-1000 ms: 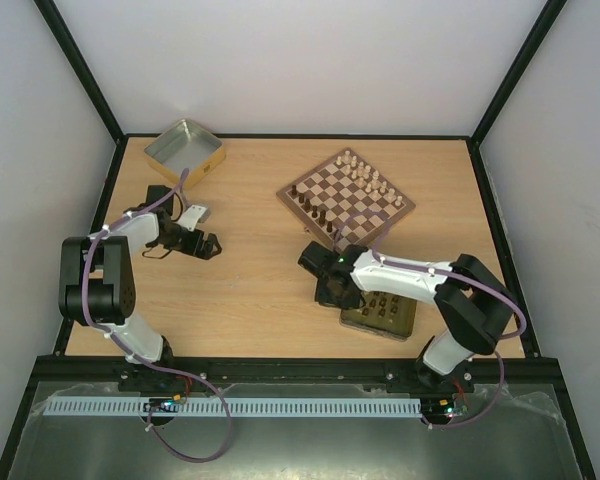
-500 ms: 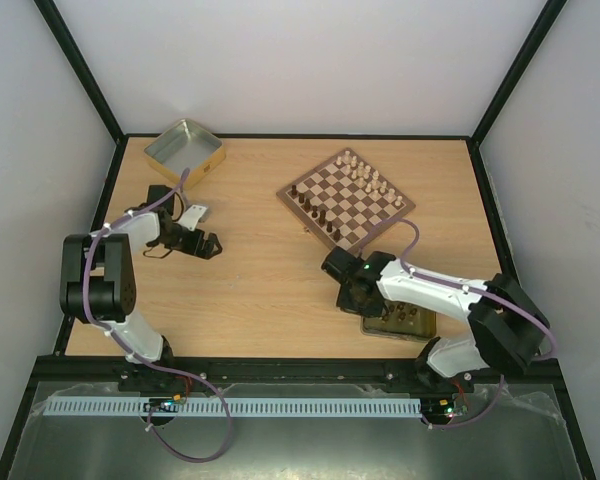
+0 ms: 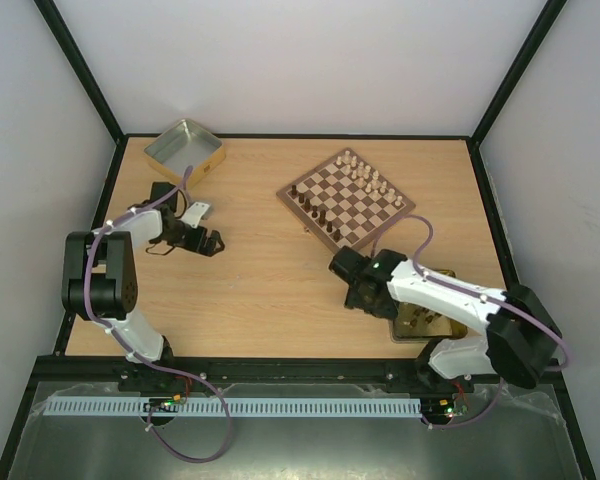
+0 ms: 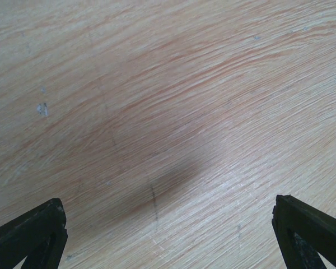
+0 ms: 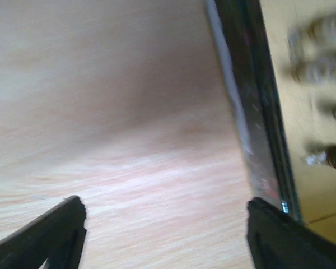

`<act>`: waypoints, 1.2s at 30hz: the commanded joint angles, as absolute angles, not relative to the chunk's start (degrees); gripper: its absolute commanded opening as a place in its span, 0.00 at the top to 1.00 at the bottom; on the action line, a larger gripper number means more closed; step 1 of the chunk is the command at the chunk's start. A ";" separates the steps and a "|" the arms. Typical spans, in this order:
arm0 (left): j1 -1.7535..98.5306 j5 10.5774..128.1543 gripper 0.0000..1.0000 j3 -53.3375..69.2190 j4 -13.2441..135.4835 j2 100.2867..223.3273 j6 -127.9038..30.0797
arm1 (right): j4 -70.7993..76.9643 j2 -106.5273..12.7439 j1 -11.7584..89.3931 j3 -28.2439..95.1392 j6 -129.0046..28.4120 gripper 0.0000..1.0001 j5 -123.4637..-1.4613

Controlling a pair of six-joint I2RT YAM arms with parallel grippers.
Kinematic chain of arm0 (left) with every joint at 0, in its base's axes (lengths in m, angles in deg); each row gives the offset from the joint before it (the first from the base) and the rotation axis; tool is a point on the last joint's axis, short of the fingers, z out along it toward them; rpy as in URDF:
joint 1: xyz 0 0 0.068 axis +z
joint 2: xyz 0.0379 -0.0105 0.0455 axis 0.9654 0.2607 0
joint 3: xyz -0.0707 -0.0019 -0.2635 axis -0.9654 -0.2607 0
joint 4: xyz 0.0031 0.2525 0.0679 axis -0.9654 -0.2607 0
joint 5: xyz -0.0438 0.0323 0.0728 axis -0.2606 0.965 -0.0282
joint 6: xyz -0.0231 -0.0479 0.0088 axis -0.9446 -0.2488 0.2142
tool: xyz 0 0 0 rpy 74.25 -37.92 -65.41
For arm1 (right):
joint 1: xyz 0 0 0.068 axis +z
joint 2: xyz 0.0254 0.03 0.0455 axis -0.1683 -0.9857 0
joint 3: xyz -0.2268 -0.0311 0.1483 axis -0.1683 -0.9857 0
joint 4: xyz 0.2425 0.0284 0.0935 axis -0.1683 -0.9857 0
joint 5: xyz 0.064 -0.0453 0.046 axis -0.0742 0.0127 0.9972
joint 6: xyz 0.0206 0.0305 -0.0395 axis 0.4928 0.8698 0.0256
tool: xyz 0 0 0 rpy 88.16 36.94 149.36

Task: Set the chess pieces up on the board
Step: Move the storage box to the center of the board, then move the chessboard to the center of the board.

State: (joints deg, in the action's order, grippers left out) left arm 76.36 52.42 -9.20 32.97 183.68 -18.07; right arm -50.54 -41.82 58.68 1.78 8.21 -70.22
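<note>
Wooden tabletop [image 3: 270, 270], board [image 3: 345, 198] turned cornerwise, pieces [image 3: 368, 178] along two edges.
Open, empty left hand [image 3: 210, 243]; open right hand [image 3: 355, 292] has shifted right alongside tin [image 3: 420, 322].

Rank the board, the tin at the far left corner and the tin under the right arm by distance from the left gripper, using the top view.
1. Tin at the far left corner: just behind the left gripper.
2. Board: to its right, mid-table.
3. Tin under the right arm: near right, across the table.
</note>
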 commanded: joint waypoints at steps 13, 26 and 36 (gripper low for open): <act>74.89 55.16 0.00 -0.43 28.69 186.16 -17.97 | -60.79 -49.73 56.58 43.63 -8.08 0.02 -95.17; 69.79 56.08 0.00 9.32 22.98 190.90 -21.56 | -57.35 -69.73 24.65 61.76 -12.31 0.21 -86.71; 68.85 53.50 0.19 29.02 22.62 203.93 -28.53 | -46.85 -78.61 9.41 62.14 -10.96 0.54 -72.40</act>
